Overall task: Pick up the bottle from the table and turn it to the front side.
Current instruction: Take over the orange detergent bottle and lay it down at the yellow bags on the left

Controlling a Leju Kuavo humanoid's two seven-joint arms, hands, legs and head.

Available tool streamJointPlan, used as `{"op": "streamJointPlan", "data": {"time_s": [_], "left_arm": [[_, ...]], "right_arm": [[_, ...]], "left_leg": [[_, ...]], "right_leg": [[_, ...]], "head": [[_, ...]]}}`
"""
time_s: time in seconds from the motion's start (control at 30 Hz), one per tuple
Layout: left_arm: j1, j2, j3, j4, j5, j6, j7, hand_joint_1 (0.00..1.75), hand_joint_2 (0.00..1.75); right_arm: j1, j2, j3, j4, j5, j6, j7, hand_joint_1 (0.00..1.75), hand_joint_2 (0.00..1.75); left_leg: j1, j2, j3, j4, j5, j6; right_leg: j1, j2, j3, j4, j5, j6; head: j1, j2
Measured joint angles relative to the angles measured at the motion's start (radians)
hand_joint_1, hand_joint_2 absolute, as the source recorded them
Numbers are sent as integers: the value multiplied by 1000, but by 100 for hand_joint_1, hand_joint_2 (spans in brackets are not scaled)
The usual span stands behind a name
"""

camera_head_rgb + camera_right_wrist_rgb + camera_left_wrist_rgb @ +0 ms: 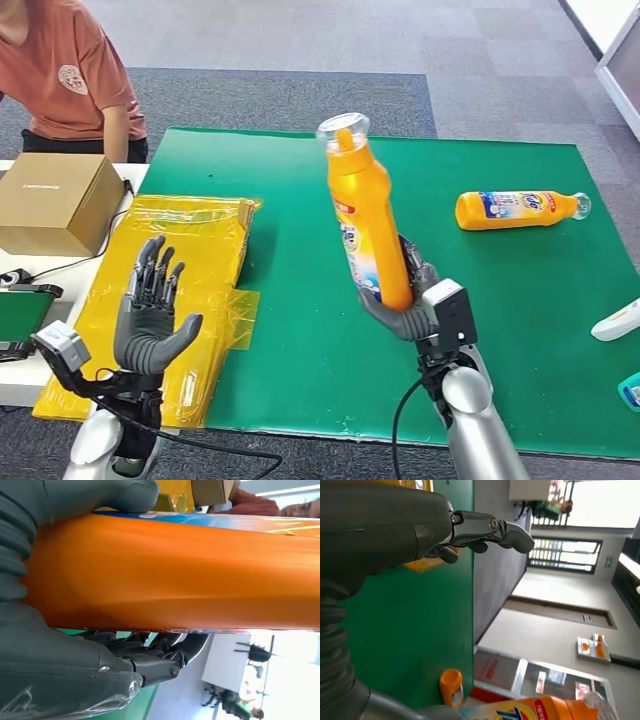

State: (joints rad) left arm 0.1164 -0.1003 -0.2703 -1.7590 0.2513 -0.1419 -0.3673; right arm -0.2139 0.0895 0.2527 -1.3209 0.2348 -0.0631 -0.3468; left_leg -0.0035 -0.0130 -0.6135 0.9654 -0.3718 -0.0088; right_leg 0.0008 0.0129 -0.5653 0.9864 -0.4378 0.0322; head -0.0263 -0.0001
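An orange bottle (365,220) with a clear cap is held upright above the green mat (302,330), leaning slightly left. My right hand (404,300) grips its lower end, thumb and fingers wrapped around the orange body (181,570). Part of its label and cap, the bottle (546,709) crosses one edge of the left wrist view. My left hand (151,310) is raised over the yellow bags with its fingers (493,530) spread and nothing in it. A second orange bottle (517,209) lies on its side at the mat's far right.
Yellow plastic bags (204,260) lie on the mat's left edge. A cardboard box (56,200) stands on the white table at left, with a person in an orange shirt (64,70) behind it. A white object (615,322) and a teal one (630,390) sit at the right edge.
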Motion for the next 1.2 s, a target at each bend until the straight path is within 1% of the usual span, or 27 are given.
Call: {"op": "streamJointPlan", "data": {"time_s": [0.07, 0.17, 0.33, 0.43, 0.53, 0.8, 0.83, 0.93, 0.97, 1.2], "left_arm": [[-20, 0, -8, 16, 86, -72, 32, 0, 175], [-44, 1, -34, 42, 158, -169, 52, 0, 175], [-89, 8, -99, 73, 198, -260, 85, 0, 175], [-121, 16, -144, 86, 201, -283, 100, 0, 175], [-153, 24, -181, 99, 200, -285, 106, 0, 175], [-192, 40, -214, 119, 184, -255, 111, 0, 175], [-195, 43, -216, 123, 182, -251, 113, 6, 175], [-203, 50, -217, 140, 173, -242, 123, 137, 175], [-204, 52, -217, 146, 170, -241, 125, 175, 175], [-206, 59, -223, 168, 155, -236, 126, 175, 175]], "right_arm": [[0, 4, 39, -5, 48, -26, -12, 175, 175], [0, 10, 100, -5, 125, -64, -32, 175, 175], [0, 18, 188, -3, 229, -113, -50, 175, 175], [0, 22, 228, -1, 254, -125, -53, 175, 175], [0, 26, 255, 2, 261, -131, -60, 175, 175], [8, 27, 315, 3, 306, -140, -67, 175, 175], [8, 27, 321, 5, 312, -143, -65, 175, 175], [8, 27, 338, 18, 336, -159, -59, 175, 175], [7, 27, 343, 25, 345, -166, -57, 175, 175], [-1, 27, 350, 66, 368, -193, -50, 175, 175]], "left_leg": [[0, 0, 0, 0, 0, 0], [0, 0, 0, 0, 0, 0], [0, 0, -1, 0, 0, 0], [0, 0, -1, 0, 0, 0], [0, 0, -1, 0, 0, 0], [0, 0, -2, 0, 0, 0], [0, 0, -2, 0, 0, 0], [0, 0, -2, 0, 0, 0], [0, 0, -2, 0, 0, 0], [0, 0, -3, 0, 0, 0]], "right_leg": [[0, 0, 0, 0, 0, 0], [0, 0, 0, 0, 0, 0], [0, 0, -1, 0, 0, 0], [0, 0, -1, 0, 0, 0], [0, 0, -1, 0, 0, 0], [0, 0, -2, 0, 0, 0], [0, 0, -3, 0, 0, 0], [0, 0, -3, 0, 0, 0], [0, 0, -3, 0, 0, 0], [0, 0, -3, 0, 0, 0]], "head": [[0, 0], [0, 0], [0, 0], [0, 0], [0, 0], [0, 0], [0, 0], [0, 0], [0, 0], [0, 0]]}}
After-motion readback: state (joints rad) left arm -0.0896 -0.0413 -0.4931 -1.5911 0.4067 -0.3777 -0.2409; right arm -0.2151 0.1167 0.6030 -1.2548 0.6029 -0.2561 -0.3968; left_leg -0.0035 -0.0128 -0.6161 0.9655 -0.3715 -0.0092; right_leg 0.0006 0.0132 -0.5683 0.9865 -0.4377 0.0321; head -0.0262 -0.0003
